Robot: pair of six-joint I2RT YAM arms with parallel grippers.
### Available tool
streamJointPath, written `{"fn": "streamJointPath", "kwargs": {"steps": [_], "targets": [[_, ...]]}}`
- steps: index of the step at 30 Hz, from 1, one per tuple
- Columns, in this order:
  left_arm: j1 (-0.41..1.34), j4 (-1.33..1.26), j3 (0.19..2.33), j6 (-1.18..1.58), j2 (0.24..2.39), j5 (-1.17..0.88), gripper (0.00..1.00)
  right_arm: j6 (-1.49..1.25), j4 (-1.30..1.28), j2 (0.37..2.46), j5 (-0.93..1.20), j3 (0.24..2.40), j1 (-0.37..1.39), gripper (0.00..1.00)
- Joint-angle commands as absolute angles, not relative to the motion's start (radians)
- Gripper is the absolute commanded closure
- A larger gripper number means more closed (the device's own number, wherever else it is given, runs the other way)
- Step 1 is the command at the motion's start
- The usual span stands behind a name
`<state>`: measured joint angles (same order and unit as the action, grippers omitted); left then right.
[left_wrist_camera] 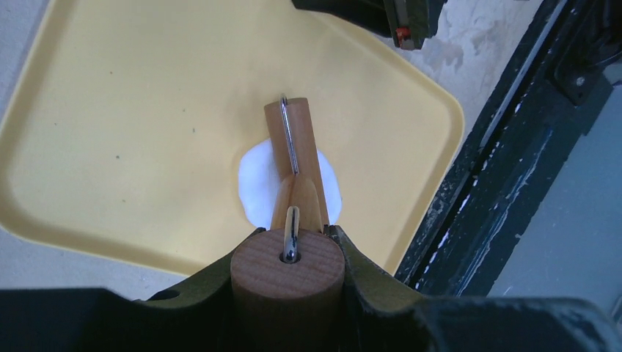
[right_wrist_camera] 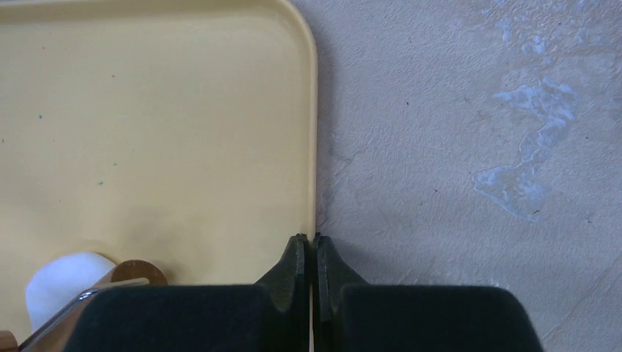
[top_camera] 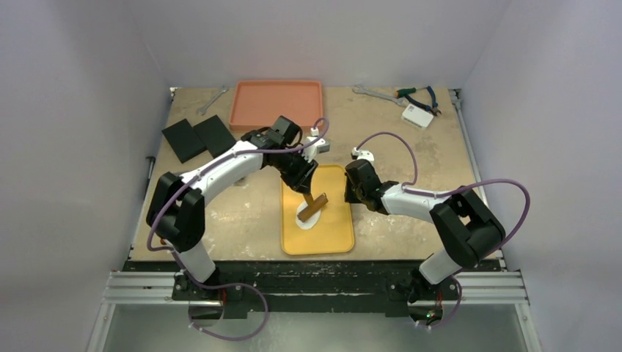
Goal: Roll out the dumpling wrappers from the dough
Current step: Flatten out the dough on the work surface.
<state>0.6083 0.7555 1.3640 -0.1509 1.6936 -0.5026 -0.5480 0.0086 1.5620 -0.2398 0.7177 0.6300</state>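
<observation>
Left pincer (top_camera: 301, 178) clenched on the round handle of a small wooden roller with a metal wire yoke (left_wrist_camera: 306, 150); the drum rests on a flat, roundish white dough disc (left_wrist_camera: 253, 183), the roller sloping down from the handle. Disc lies in the near half of a yellow rounded-rectangle plastic tray (left_wrist_camera: 110, 110); I see nothing else on that tray. Right pincer (right_wrist_camera: 317, 246) clamped tight on the tray's right rim where it meets the speckled beige counter (right_wrist_camera: 455, 147). Looks like it's bracing the tray.

Step, my read: mid-roll on the wrapper, a flattening pass. Disc looks thin and fairly round, so probably well into this piece. Next move calls for the drum pressed flat, a stroke across the disc without running off its edge, and the tray held against sliding. It likely needs strokes in another direction to even the shape.

Hard to make out:
- Drum hides the middle of the disc, so thickness and any sticking are unknown.
- Right wrist view shows only a corner of the disc and roller.
- Left fingers are mostly cut off at the bottom of the left wrist view
</observation>
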Motion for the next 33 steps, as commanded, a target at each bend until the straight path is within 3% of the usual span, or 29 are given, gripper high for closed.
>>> {"fn": "streamJointPath", "kwargs": {"steps": [1,13,25,33], "targets": [[0.578,0.716,1.333,-0.154,1.726,-0.448,1.0,-0.523,-0.009,1.557,-0.249,0.711,0.632,1.0],[0.499,0.707,1.28,-0.224,1.676,-0.336,1.0,-0.522,-0.008,1.555,-0.25,0.711,0.632,1.0],[0.592,0.688,1.273,-0.22,1.699,-0.41,1.0,-0.522,-0.009,1.562,-0.247,0.714,0.631,1.0],[0.503,0.709,1.29,-0.253,1.7,-0.379,1.0,-0.521,-0.01,1.566,-0.247,0.715,0.632,1.0]]}}
